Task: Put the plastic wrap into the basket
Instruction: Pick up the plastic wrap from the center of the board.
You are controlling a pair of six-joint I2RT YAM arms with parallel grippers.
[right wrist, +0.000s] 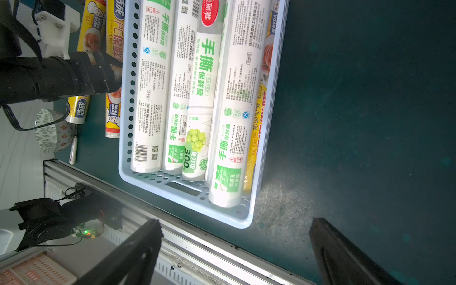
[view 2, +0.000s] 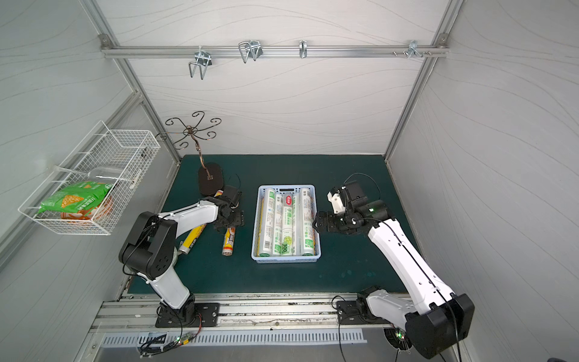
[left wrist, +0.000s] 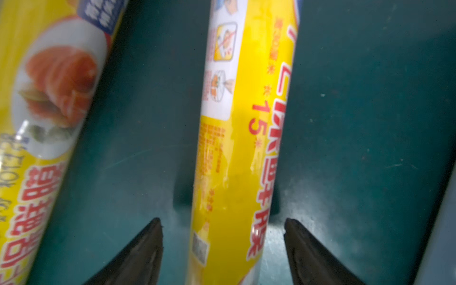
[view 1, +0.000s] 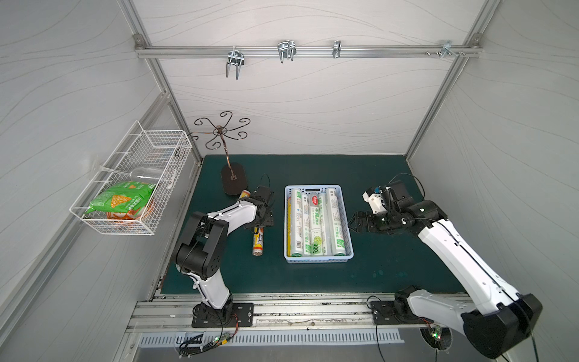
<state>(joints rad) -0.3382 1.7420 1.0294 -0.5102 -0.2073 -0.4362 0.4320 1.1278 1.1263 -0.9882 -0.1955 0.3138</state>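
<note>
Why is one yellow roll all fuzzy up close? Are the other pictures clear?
Left wrist view: the roll with the meat picture is very near the lens and blurred; the other roll reads sharper. Right wrist view: crisp labels, a bright light patch on the mat by the basket. Both top views: even light, no glare.

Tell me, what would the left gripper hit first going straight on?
Probably the yellow plastic wrap roll lying on the green mat; the left gripper points down with that roll between its fingers.
</note>
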